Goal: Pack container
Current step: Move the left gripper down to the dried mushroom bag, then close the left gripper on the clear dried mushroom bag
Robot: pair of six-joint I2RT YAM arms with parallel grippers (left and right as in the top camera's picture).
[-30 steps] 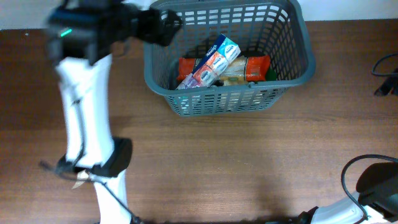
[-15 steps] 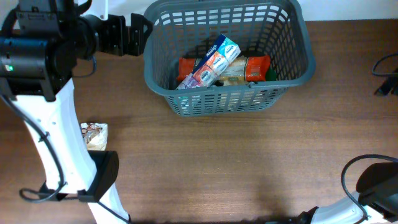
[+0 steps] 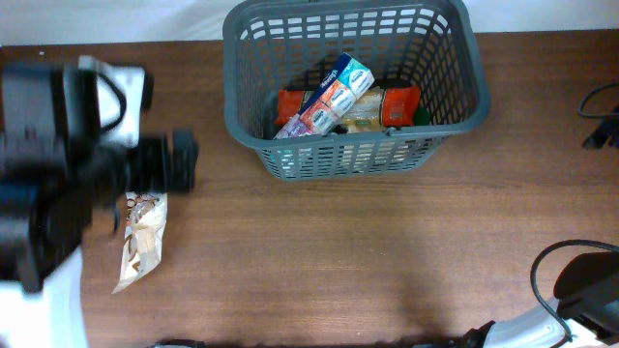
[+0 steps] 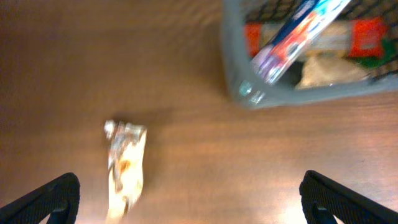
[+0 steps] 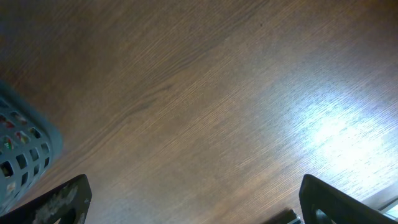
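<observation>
- At the left of the overhead frame the left arm (image 3: 48, 203) is a black-and-white blur above the brown wooden bench (image 3: 387, 251). The left gripper (image 3: 180, 161) points toward frame right. In the left wrist view its black fingertips (image 4: 40, 199) sit in the two bottom corners, spread wide with nothing between them.
- Just below that gripper lies a pale crinkled snack packet (image 3: 141, 240), flat on the bench, its length running up and down the frame. It is apart from the gripper and well apart from the basket, with bare wood on every side.
- At upper centre the large dark grey slotted plastic basket (image 3: 348, 153) stands upright, its far rim at the frame's top edge. Open bench runs left, right and below it.
- Inside it a long blue, white and red carton (image 3: 329, 97) lies slantwise over orange packets (image 3: 399, 101) and a pale bag (image 3: 363, 114). The print on all of them is too small to read.
- In the right wrist view the right gripper (image 5: 196, 202) hangs with its jaws wide apart and empty over bare wood with a bright patch of glare. A corner of the basket shows at the left edge.
- At the overhead's right edge lies a black cable (image 3: 600, 114), and part of the right arm shows at lower right.
- A white surface (image 3: 97, 21) lies beyond the bench's far edge.
</observation>
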